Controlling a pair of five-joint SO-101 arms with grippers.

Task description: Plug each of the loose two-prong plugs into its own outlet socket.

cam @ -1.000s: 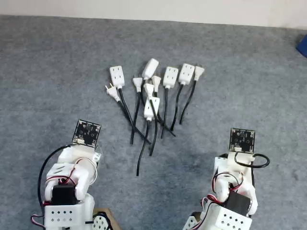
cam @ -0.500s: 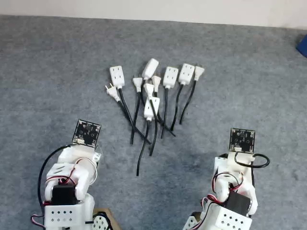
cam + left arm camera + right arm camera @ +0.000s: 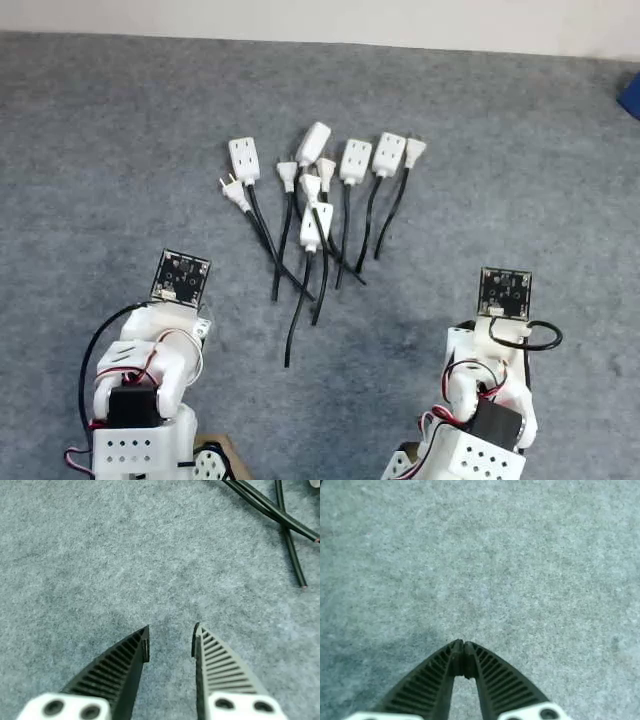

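Several white outlet sockets and two-prong plugs on short black cords lie bunched on the grey carpet at the centre back of the high view. One socket lies at the bunch's left, with a loose plug beside it. Two more sockets lie to the right, next to another plug. My left arm rests at the front left. Its gripper hangs slightly open over bare carpet, near some cord ends. My right arm rests at the front right, its gripper shut and holding nothing.
A blue object pokes in at the right edge. A pale strip borders the carpet at the back. Bare carpet separates both arms from the cords.
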